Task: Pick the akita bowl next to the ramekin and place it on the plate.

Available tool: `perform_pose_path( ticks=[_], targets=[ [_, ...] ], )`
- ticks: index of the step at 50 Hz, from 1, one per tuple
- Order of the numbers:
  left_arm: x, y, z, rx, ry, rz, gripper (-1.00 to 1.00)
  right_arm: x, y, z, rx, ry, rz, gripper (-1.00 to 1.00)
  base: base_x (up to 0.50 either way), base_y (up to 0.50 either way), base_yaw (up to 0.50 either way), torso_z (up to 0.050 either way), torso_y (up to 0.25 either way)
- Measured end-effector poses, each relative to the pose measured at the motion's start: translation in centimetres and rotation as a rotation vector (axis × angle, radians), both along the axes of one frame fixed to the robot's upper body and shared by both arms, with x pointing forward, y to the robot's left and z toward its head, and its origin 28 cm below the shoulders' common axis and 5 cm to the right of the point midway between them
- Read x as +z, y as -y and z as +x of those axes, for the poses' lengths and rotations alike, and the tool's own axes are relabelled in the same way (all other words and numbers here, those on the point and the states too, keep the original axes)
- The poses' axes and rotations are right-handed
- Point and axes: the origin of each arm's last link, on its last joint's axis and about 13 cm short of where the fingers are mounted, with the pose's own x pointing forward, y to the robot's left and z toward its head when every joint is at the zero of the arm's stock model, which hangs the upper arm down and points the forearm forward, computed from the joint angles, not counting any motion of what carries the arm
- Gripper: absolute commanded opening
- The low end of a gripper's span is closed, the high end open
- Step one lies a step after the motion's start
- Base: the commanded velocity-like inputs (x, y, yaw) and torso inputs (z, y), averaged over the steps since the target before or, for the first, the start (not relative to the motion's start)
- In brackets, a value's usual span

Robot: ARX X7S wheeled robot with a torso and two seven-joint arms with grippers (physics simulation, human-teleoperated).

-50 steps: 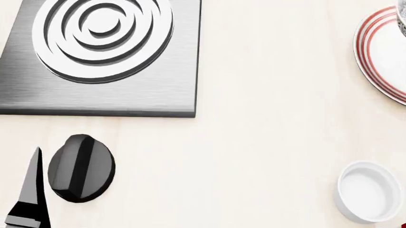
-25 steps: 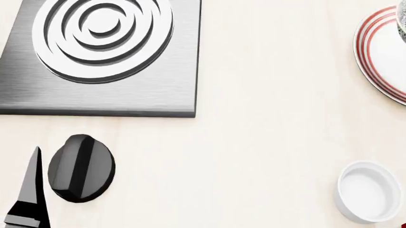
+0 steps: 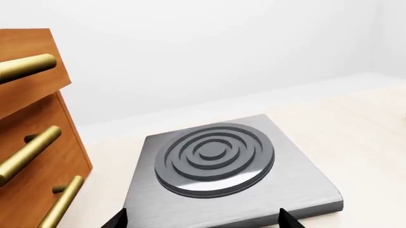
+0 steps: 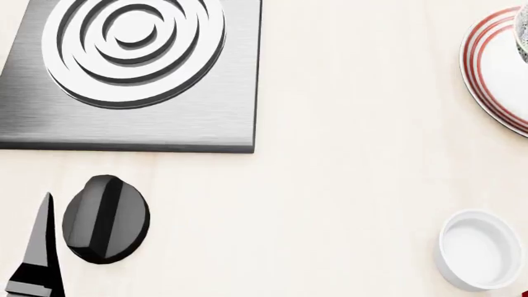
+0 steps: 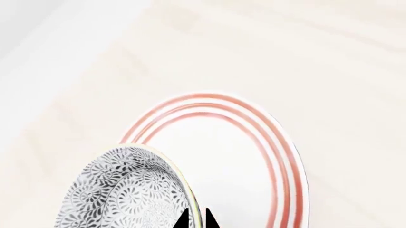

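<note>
In the right wrist view the akita bowl (image 5: 120, 190), white with a dense grey floral pattern, hangs over the plate (image 5: 228, 142), a white plate with red rings. My right gripper (image 5: 196, 219) is shut on the bowl's rim, one fingertip inside and one outside. The head view catches only a sliver of the akita bowl (image 4: 523, 31) above the plate (image 4: 493, 68) at the right edge. The plain white ramekin (image 4: 478, 249) stands alone near the front right. My left gripper (image 3: 203, 223) is open over the burner, holding nothing.
A square steel burner plate (image 4: 132, 124) with raised rings lies at the back left, and a black knob (image 4: 106, 218) sits in front of it. A left gripper finger (image 4: 37, 247) shows beside the knob. Wooden drawers (image 3: 38, 156) with brass handles stand left of the burner.
The sliver of patterned bowl at the head view's right edge has crept slightly lower over the plate. The left arm, ramekin and knob are unchanged.
</note>
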Motion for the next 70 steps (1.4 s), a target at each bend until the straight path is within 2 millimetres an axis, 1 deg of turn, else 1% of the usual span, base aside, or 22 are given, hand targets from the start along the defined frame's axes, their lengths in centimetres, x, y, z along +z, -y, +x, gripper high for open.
perform_pose_path(
  ticks=[39,57,70],
  targets=[
    [0.0,-0.1,0.1,0.003,0.0,-0.002,1.0,-1.1,-0.3,1.0,0.007,-0.033,-0.038,-1.0,0.0,0.0,0.0,0.0,0.0],
    [0.0,-0.1,0.0,0.004,0.0,-0.003,1.0,-1.6,-0.5,1.0,0.004,-0.057,-0.072,-1.0,0.0,0.0,0.0,0.0,0.001],
    [0.0,-0.1,0.0,0.003,0.0,-0.004,1.0,-1.5,-0.6,1.4,-0.003,-0.066,-0.095,-1.0,0.0,0.0,0.0,0.0,0.0]
  ],
)
